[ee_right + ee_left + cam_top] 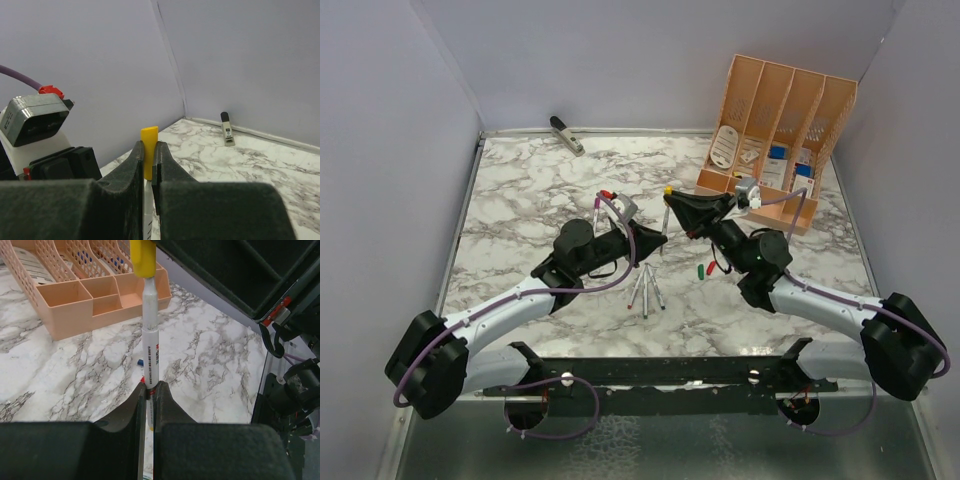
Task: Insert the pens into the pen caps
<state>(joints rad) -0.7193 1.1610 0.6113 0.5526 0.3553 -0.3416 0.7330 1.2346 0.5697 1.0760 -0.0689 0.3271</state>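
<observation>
One pen point(151, 350) clamped in left jaws, axis aimed into yellow cap point(143, 257) pinched by right jaws.

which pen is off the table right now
The pen clamped in the left gripper, its tip at the yellow cap; the other pens lie on the table.

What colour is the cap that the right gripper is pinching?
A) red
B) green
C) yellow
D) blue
C. In the right wrist view, the right gripper pinches a yellow cap. The cap sits at the tip of the pen held by the left gripper.
</observation>
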